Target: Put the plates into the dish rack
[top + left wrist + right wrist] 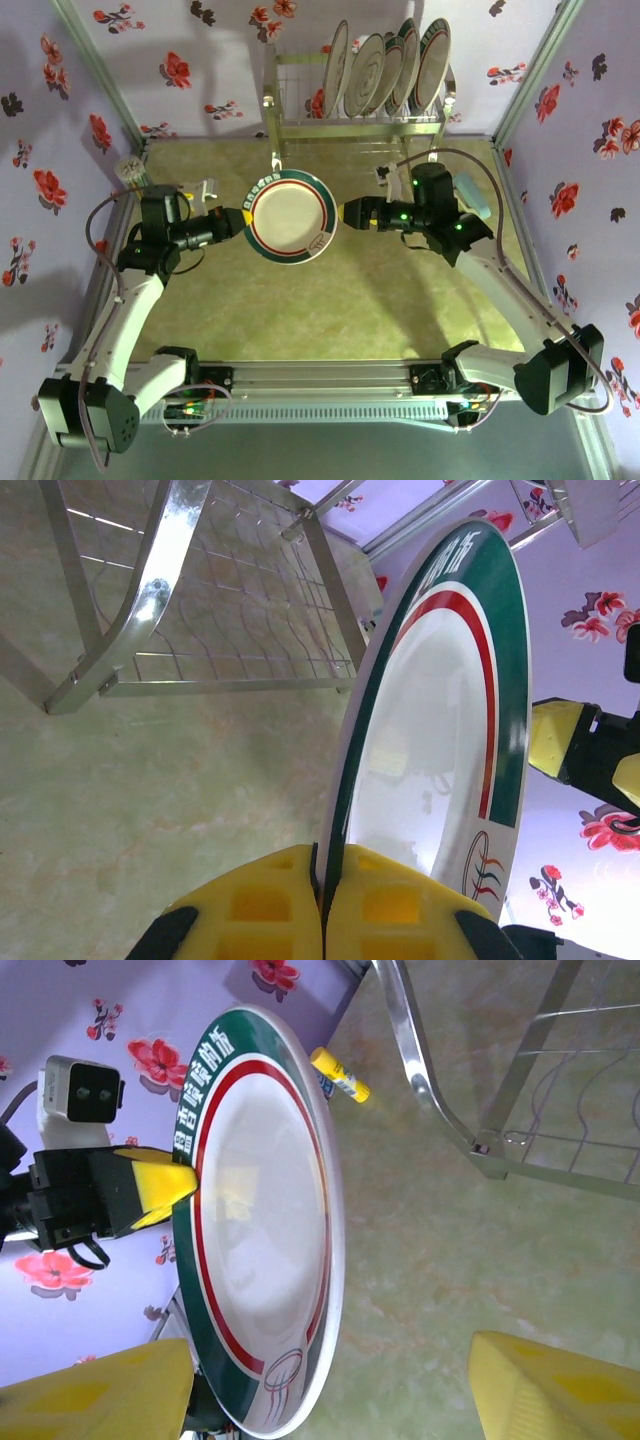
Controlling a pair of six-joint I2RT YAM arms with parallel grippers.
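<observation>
The left fingers (262, 912) pinch the rim of a round white plate with green-and-red bands (290, 215), holding it face-up over the green desk (330, 320). The right fingers (560, 1385) are spread wide at the opposite rim, probably to take it for the shiny wire dish rack (350, 121) behind.

A table (380, 330) with a pale green marbled top is enclosed left, far and right by lilac walls (200, 40) printed with red and dark flowers (softly shadowed); grey metal posts (100, 70) rise from its far corners.
</observation>
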